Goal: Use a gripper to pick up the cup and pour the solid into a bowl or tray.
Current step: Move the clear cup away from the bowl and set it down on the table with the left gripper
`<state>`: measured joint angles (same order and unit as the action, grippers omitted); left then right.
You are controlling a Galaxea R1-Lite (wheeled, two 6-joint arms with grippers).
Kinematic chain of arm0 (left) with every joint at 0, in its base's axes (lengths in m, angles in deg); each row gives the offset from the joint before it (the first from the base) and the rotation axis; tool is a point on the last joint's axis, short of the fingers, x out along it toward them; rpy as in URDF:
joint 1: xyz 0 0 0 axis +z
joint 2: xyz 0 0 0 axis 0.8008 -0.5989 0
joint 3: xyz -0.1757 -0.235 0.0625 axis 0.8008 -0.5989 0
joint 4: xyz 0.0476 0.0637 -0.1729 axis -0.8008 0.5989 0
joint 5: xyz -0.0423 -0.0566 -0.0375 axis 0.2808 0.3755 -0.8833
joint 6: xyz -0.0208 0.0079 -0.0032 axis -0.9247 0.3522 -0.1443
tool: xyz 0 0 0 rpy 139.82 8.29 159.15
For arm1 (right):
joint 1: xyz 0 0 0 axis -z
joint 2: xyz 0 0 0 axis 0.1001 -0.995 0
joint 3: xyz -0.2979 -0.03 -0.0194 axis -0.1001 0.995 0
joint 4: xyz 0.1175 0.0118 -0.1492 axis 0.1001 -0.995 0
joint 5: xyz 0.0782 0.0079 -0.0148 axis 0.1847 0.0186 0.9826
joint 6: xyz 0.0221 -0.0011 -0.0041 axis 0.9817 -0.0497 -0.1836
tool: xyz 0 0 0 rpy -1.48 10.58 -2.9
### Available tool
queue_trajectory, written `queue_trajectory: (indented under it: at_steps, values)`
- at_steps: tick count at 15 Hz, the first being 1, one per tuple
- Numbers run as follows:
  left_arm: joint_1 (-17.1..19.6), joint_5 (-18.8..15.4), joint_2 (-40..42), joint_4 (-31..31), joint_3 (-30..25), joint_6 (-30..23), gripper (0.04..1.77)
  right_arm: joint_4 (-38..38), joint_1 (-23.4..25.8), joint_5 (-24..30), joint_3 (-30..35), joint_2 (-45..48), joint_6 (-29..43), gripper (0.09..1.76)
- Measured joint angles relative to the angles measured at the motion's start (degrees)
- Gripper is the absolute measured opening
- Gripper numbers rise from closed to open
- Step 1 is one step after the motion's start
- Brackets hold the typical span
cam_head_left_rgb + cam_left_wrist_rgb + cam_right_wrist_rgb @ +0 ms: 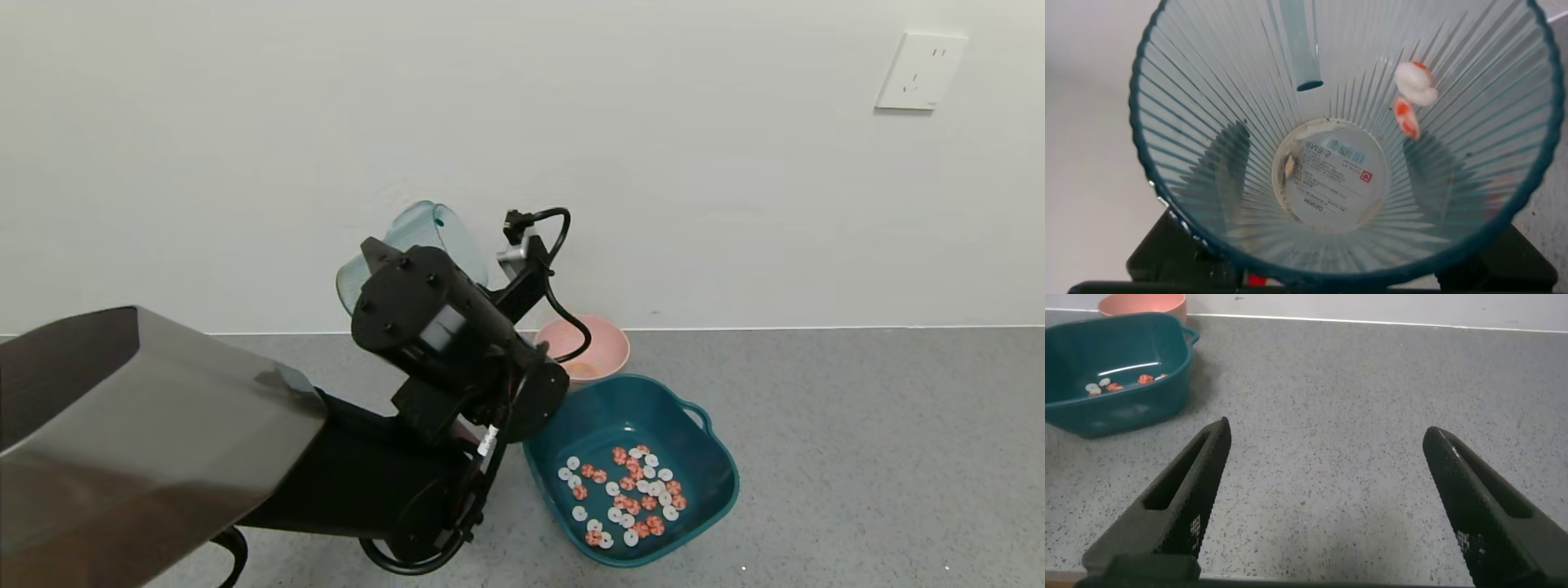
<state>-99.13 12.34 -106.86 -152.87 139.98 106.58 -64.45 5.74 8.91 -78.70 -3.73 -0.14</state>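
My left gripper (406, 263) is shut on the translucent blue-grey ribbed cup (437, 233) and holds it raised and tilted, up and left of the dark teal tub (620, 408). In the left wrist view I look into the cup (1249, 98). A white disc (1414, 80) and an orange-red one (1404, 117) cling to its inner wall, and the dark fingers (1229, 163) show through its sides. Many white and orange-red discs (624, 494) lie in the tub. My right gripper (1327, 429) is open and empty, well above the grey table; it is out of the head view.
A round pink bowl (584, 347) stands just behind the tub, against the white wall. The tub (1127, 367) and pink bowl (1141, 304) show far off in the right wrist view. A wall socket (921, 71) is at the upper right.
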Motion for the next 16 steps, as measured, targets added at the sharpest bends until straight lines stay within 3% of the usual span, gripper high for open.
queue_trajectory:
  at_steps: [3, 12, 16]
  values:
    - [3.6, 0.0, 0.7, 0.0, -0.3, -5.2, 1.28, 0.0, 0.0, 0.0, 0.0, 0.0, 0.0, 1.71]
    - [9.1, -0.2, 2.7, 0.0, -1.8, -12.1, 1.28, 0.0, 0.0, 0.0, 0.0, 0.0, 0.0, 1.71]
    - [14.9, -4.3, 3.1, 0.1, -5.0, -18.4, 1.28, 0.0, 0.0, 0.0, 0.0, 0.0, 0.0, 1.71]
